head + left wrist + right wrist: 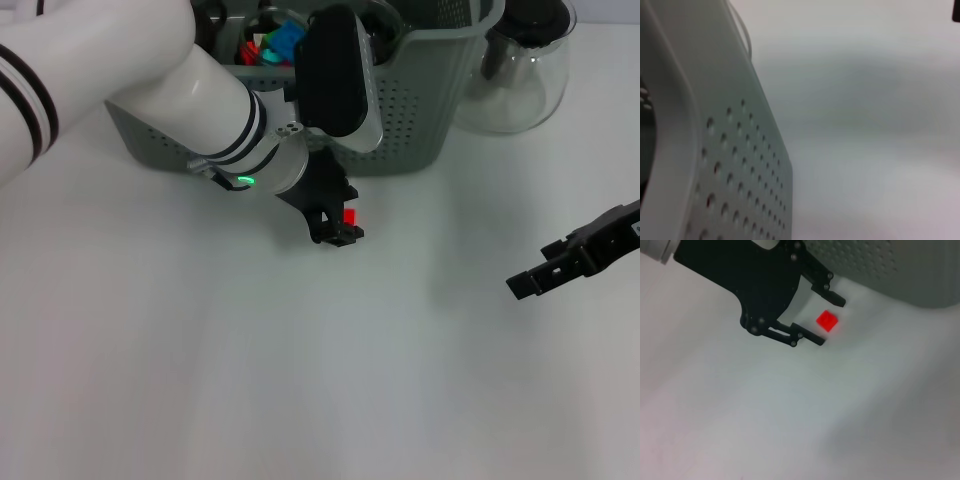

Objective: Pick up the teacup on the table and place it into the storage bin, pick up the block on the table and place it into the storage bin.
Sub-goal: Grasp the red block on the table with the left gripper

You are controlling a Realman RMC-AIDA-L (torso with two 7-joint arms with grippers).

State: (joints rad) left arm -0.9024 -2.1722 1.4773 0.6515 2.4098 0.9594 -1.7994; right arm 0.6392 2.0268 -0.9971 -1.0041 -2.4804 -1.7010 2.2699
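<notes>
A small red block (pixel 350 216) lies on the white table just in front of the storage bin (pixel 420 110), a grey-green perforated basket. My left gripper (pixel 340 232) is open and low over the block. In the right wrist view the left gripper (pixel 829 322) has one finger on each side of the block (pixel 827 320), with gaps on both sides. The left wrist view shows only the bin's perforated wall (pixel 740 165) and table. My right gripper (pixel 545 272) hangs idle at the right. No teacup shows on the table.
A clear glass pitcher (pixel 520 70) with a black lid stands right of the bin. Coloured items (pixel 280 40) lie inside the bin, partly hidden by my left arm. White table surface spreads in front and to the right.
</notes>
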